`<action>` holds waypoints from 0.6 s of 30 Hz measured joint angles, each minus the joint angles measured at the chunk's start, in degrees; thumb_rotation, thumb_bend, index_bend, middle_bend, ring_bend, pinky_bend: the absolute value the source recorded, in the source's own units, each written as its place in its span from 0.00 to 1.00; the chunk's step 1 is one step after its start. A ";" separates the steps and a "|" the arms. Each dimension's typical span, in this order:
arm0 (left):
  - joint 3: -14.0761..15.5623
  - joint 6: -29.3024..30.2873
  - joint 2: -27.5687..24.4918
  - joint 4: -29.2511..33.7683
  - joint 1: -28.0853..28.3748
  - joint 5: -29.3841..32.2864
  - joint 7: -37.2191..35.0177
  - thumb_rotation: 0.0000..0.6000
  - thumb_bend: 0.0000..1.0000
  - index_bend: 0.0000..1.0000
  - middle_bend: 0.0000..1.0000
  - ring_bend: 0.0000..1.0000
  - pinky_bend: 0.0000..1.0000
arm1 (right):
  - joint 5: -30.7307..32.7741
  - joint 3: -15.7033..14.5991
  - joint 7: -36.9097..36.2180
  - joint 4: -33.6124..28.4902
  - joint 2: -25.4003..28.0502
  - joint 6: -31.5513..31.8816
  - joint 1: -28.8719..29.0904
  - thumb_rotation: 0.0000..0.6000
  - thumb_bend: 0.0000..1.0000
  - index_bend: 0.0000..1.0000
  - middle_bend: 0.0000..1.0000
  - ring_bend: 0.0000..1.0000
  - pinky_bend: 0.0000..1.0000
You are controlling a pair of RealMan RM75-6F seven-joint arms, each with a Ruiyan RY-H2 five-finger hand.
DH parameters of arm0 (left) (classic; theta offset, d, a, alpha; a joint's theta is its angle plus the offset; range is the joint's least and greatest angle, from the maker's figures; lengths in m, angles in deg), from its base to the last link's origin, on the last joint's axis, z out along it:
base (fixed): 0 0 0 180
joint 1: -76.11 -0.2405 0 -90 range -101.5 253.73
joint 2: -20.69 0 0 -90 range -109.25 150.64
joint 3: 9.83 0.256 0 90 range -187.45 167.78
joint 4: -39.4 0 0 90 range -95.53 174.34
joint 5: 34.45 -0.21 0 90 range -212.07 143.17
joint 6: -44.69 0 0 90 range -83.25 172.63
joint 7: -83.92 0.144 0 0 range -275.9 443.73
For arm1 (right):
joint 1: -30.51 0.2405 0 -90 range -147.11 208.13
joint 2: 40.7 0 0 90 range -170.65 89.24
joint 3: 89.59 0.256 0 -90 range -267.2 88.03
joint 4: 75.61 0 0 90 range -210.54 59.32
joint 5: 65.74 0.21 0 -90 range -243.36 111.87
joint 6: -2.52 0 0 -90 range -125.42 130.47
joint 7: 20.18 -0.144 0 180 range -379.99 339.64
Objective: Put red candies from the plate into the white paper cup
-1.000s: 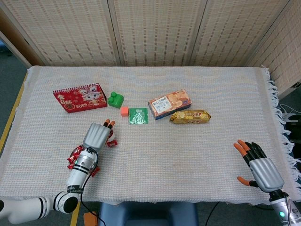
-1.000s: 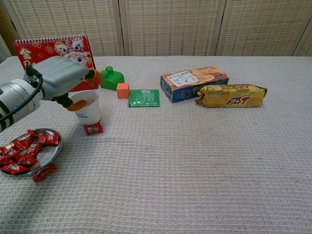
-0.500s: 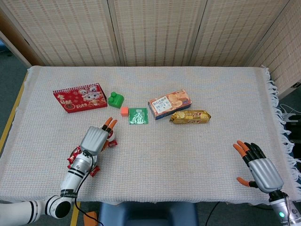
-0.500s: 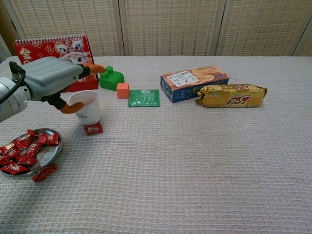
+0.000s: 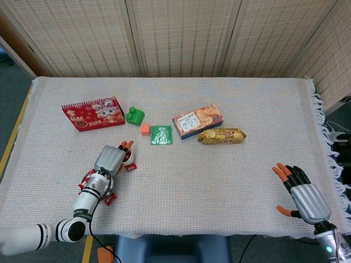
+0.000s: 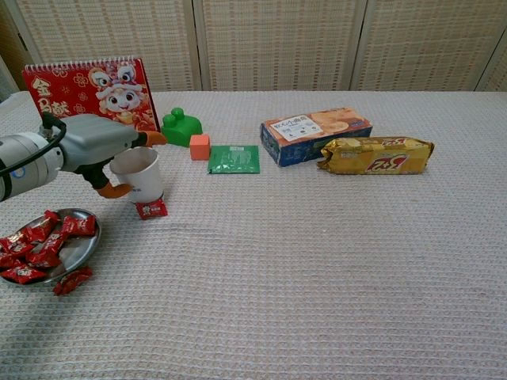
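Left of the white paper cup (image 6: 139, 172), red candies (image 6: 36, 245) fill the round metal plate (image 6: 81, 247). The left hand (image 6: 99, 142) has dropped beside the cup, fingers spread, seemingly empty: likely reaching to grasp the cup. The right hand (image 5: 303, 192), far right, idles open.

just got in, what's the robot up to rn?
It is moving red candies from the metal plate into the white paper cup. The left hand is at the cup, fingers by its rim; whether it holds a candy cannot be told. One candy lies on the cloth at the cup's base, another beside the plate. The right hand rests open at the table's near right edge.
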 measured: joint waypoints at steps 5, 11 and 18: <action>0.53 1.22 1.10 -1.85 0.01 -1.51 -1.37 1.00 0.40 0.20 0.36 0.84 1.00 | 0.14 0.05 0.16 -0.02 -0.07 -0.07 0.00 1.00 0.06 0.00 0.00 0.00 0.06; 0.74 1.82 1.92 -3.97 0.15 -2.57 -3.00 1.00 0.40 0.23 0.36 0.84 1.00 | 0.39 0.12 0.36 -0.10 -0.12 -0.18 0.02 1.00 0.06 0.00 0.00 0.00 0.06; 0.30 2.73 1.64 -4.79 0.43 -2.00 -2.87 1.00 0.40 0.24 0.36 0.84 1.00 | 0.69 0.22 0.48 -0.10 -0.18 -0.51 0.15 1.00 0.06 0.00 0.00 0.00 0.06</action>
